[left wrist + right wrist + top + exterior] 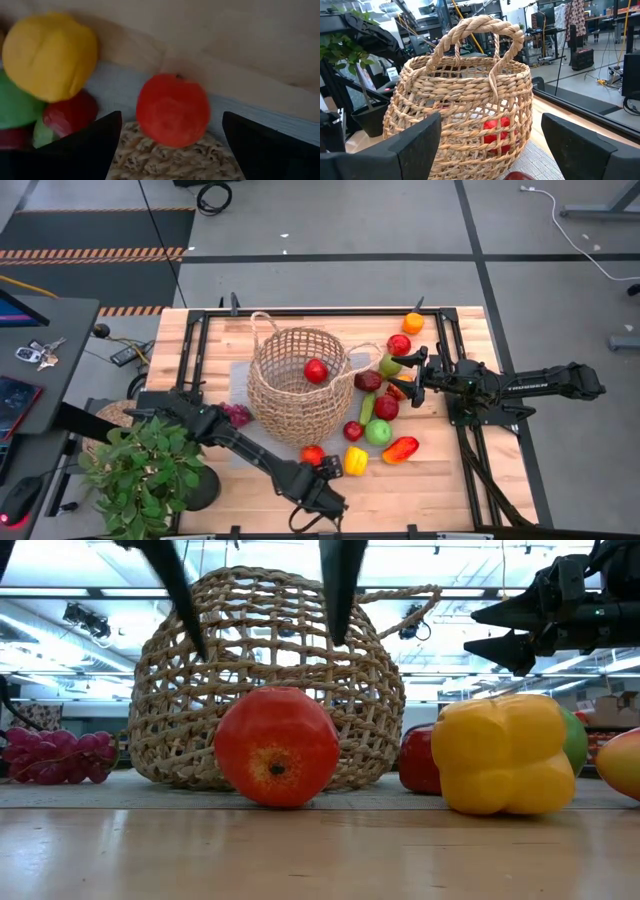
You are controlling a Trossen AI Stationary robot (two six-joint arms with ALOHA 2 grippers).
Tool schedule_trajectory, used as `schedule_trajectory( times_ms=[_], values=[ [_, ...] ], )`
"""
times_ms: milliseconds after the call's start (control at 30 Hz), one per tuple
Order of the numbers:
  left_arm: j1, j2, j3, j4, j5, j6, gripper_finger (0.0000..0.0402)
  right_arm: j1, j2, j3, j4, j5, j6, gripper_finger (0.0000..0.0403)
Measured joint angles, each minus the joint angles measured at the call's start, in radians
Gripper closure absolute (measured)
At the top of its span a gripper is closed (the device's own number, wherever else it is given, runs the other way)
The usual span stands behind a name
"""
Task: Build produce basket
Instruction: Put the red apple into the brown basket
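Note:
The tan wicker basket stands upright on a grey mat in the middle of the table, with one red apple inside it. That apple shows through the weave in the right wrist view. My left gripper is open near the table's front edge, its fingers above and on either side of a red apple without touching it. This apple rests on the mat against the basket's near side. A yellow pepper lies beside it. My right gripper is open and empty, raised over the produce to the right of the basket and pointing at the basket.
To the right of the basket lie an orange, a red apple, a green pear, a green cucumber, a green fruit and a red pepper. Purple grapes lie to its left. A potted plant stands at the front left.

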Motion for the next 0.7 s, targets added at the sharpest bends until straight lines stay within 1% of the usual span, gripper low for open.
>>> schedule_trajectory(
  times_ms=[200, 267, 400, 567, 700],
  values=[
    [0.033, 0.000, 0.000, 0.001, 0.000, -0.048, 0.0047, 0.000, 0.000, 0.000, 0.000, 0.000, 0.000, 0.0055],
    [0.036, 0.004, 0.000, -0.003, -0.005, -0.031, 0.0047, 0.000, 0.000, 0.000, 0.000, 0.000, 0.000, 0.0055],
    [0.035, 0.004, 0.000, 0.001, -0.048, 0.047, 0.0047, 0.000, 0.000, 0.000, 0.000, 0.000, 0.000, 0.0055],
    [0.035, 0.004, 0.000, -0.028, -0.048, 0.012, 0.0047, 0.000, 0.000, 0.000, 0.000, 0.000, 0.000, 0.0055],
    [0.040, 0.004, -0.032, -0.024, -0.048, 0.036, 0.0047, 0.000, 0.000, 0.000, 0.000, 0.000, 0.000, 0.0055]
  ],
)
